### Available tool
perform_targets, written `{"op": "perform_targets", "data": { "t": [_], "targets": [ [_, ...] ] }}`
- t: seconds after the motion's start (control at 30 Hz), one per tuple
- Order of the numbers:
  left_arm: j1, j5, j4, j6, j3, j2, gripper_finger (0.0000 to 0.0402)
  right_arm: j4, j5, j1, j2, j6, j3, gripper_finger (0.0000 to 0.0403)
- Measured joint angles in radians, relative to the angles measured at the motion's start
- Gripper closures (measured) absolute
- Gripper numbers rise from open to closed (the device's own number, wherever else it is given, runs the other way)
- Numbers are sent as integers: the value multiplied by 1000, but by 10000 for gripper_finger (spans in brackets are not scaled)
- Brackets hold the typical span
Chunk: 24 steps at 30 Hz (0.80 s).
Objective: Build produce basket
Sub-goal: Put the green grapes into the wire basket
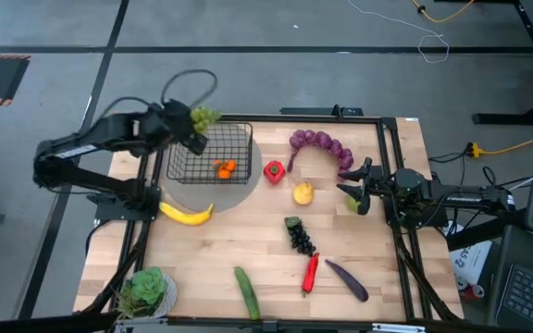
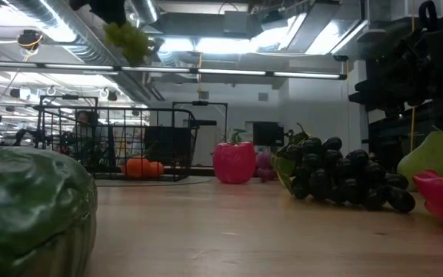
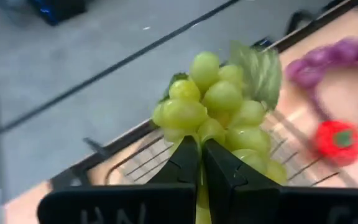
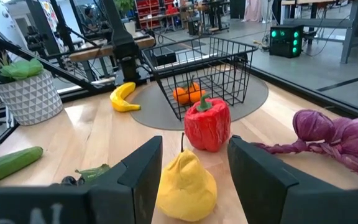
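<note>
My left gripper (image 1: 195, 125) is shut on a bunch of green grapes (image 1: 204, 117), high over the far left corner of the black wire basket (image 1: 209, 153). Small oranges lie inside the basket. Beside the basket on the table lie a banana (image 1: 186, 214), a red pepper (image 1: 274, 171), a yellow pear-shaped fruit (image 1: 303, 193) and a purple bunch (image 1: 322, 146). Nearer are dark grapes (image 1: 299, 235), a chili (image 1: 310, 273), an eggplant (image 1: 347, 279) and a cucumber (image 1: 246, 291). My right gripper (image 1: 359, 196) waits open at the table's right edge, the yellow fruit (image 4: 185, 186) ahead of its fingers. My left gripper pinches the green grape bunch at one end (image 3: 199, 142) between its two shut fingers. The fingers come slanting down from the table's left. The bunch (image 2: 129, 38) is lifted clear, high above the table and the basket's rim.
A potted plant (image 1: 146, 291) stands at the near left corner. A grey round mat (image 1: 239, 190) lies under the basket. A green pear (image 1: 351, 203) lies by my right gripper. Bare wood shows in the table's middle.
</note>
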Motion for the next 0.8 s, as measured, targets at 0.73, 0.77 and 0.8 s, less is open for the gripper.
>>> {"op": "perform_targets", "data": {
  "t": [0.73, 0.77, 0.8],
  "targets": [
    [81, -56, -52, 6, 0, 12, 363, 0, -1, 0, 4, 3, 0, 219],
    [81, -56, -55, 6, 0, 19, 362, 0, -1, 0, 4, 3, 0, 219],
    [81, -54, -56, 6, 0, 25, 362, 0, -1, 0, 4, 3, 0, 219]
  ]
}}
